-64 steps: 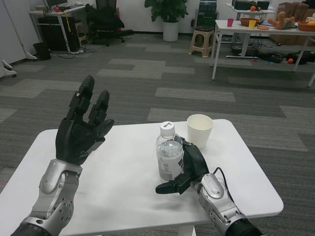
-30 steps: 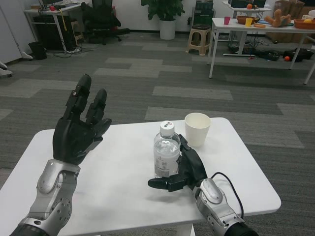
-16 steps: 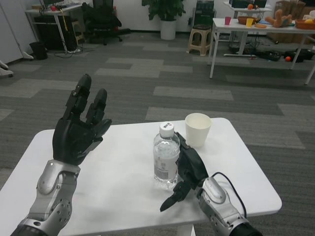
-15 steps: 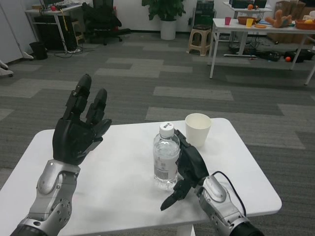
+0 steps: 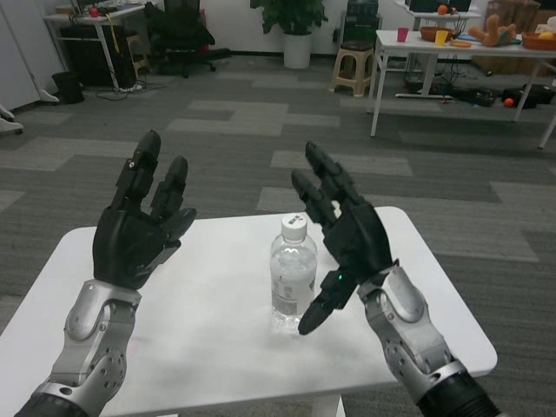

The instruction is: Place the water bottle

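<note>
A clear water bottle (image 5: 293, 279) with a white cap stands upright on the white table (image 5: 217, 313), near its middle. My right hand (image 5: 345, 233) is raised just right of the bottle, fingers spread, holding nothing and apart from the bottle. My left hand (image 5: 143, 223) is held up over the table's left part, fingers spread and empty.
A white paper cup stood behind the bottle in earlier pictures; my right hand now hides that spot. Beyond the table lies grey carpet, with a second white table (image 5: 452, 52) carrying small items at the far right, a stool (image 5: 352, 69) and a potted plant (image 5: 297, 30).
My right hand has let go of the bottle and risen from the table beside it to a raised, spread pose. The bottle stays standing. My left hand has not moved.
</note>
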You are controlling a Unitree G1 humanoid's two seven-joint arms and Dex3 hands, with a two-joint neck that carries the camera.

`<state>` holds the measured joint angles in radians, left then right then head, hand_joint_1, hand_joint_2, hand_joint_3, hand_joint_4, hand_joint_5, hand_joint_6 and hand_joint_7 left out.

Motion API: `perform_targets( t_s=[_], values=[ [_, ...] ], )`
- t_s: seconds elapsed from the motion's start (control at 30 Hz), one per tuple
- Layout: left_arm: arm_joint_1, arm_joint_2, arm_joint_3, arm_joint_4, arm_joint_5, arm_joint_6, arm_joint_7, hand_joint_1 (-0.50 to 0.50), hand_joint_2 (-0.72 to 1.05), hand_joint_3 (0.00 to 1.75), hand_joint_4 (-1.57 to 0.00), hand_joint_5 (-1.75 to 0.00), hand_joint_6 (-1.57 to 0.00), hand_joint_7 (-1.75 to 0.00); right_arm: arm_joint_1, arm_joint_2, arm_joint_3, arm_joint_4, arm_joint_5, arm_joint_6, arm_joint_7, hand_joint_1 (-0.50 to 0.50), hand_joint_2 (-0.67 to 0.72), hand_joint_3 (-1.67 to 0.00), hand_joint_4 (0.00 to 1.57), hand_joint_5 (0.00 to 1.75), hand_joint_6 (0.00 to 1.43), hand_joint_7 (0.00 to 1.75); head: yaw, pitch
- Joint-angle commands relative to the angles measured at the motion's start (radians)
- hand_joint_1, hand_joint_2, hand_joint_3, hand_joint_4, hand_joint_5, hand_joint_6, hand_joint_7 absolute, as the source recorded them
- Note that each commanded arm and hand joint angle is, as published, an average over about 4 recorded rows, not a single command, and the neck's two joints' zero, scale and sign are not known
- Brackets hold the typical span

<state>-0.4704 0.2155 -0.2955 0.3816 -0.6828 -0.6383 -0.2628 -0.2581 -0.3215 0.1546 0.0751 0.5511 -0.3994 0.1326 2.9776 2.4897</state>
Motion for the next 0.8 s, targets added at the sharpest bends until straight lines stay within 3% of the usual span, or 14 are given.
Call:
perform_targets(
  t_s=[0.03, 0.2, 0.43, 0.53, 0.67, 0.8],
  values=[
    [-0.011, 0.011, 0.003, 0.003, 0.001, -0.006, 0.002, -0.5, 0.87, 0.09, 0.0, 0.0, 0.0, 0.0, 0.035, -0.021, -0.084, -0.13, 0.029, 0.037, 0.002, -0.38, 0.47, -0.16, 0.0, 0.0, 0.0, 0.0, -0.001, -0.001],
    [-0.013, 0.012, 0.004, 0.003, 0.0, -0.006, 0.002, -0.5, 0.87, 0.09, 0.0, 0.0, 0.0, 0.0, 0.109, -0.046, -0.207, -0.293, 0.065, 0.083, 0.002, -0.35, 0.46, -0.16, 0.0, 0.0, 0.0, 0.0, -0.011, -0.002],
    [-0.02, 0.021, 0.002, 0.003, 0.0, -0.006, 0.002, -0.5, 0.87, 0.09, 0.0, 0.0, 0.0, 0.0, 0.257, -0.044, -0.405, -0.475, 0.107, 0.119, 0.003, -0.33, 0.44, -0.16, 0.0, 0.0, 0.0, 0.0, -0.051, -0.001],
    [-0.025, 0.026, 0.001, 0.003, -0.001, -0.006, 0.003, -0.5, 0.87, 0.09, 0.0, 0.0, 0.0, 0.0, 0.275, -0.038, -0.432, -0.487, 0.115, 0.106, 0.009, -0.33, 0.42, -0.16, 0.0, 0.0, 0.0, 0.0, -0.064, 0.012],
    [-0.035, 0.035, 0.006, 0.002, -0.001, -0.006, 0.002, -0.5, 0.87, 0.09, 0.0, 0.0, 0.0, 0.0, 0.277, 0.011, -0.473, -0.507, 0.115, 0.097, 0.03, -0.33, 0.44, -0.16, 0.0, 0.0, 0.0, 0.0, -0.059, 0.016],
    [-0.027, 0.034, 0.019, -0.013, 0.004, -0.006, 0.002, -0.5, 0.87, 0.07, 0.0, 0.0, 0.0, 0.0, 0.278, 0.022, -0.48, -0.513, 0.112, 0.09, 0.038, -0.33, 0.47, -0.16, 0.0, 0.0, 0.0, 0.0, -0.056, 0.022]
  ],
)
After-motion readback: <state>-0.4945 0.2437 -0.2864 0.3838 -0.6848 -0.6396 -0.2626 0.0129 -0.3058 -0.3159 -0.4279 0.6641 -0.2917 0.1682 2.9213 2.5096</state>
